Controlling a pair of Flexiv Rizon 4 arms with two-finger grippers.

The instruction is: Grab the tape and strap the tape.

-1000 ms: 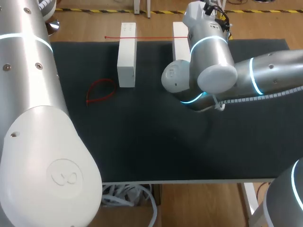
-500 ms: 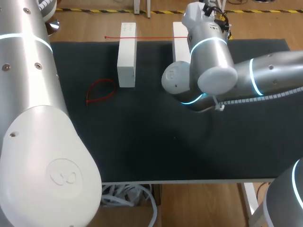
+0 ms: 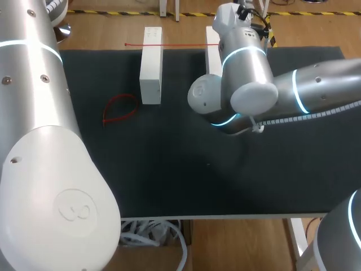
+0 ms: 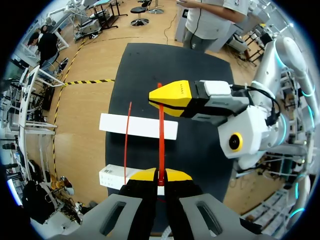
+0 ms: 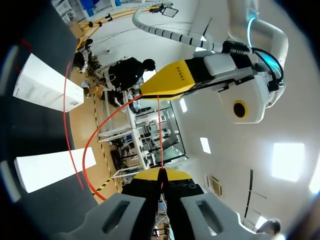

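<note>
Tape [image 4: 161, 142], thin red strap that looks light, bendy and probably slick, is stretched in the air between left gripper [image 4: 160, 174] and right gripper [image 4: 159, 102], each pinched tight on one end, so holding near the ends seems best.

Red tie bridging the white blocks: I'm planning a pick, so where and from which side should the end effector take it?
Probably its free span between the white blocks, from above, straddling it: there the red tie is held clear of the mat.
</note>
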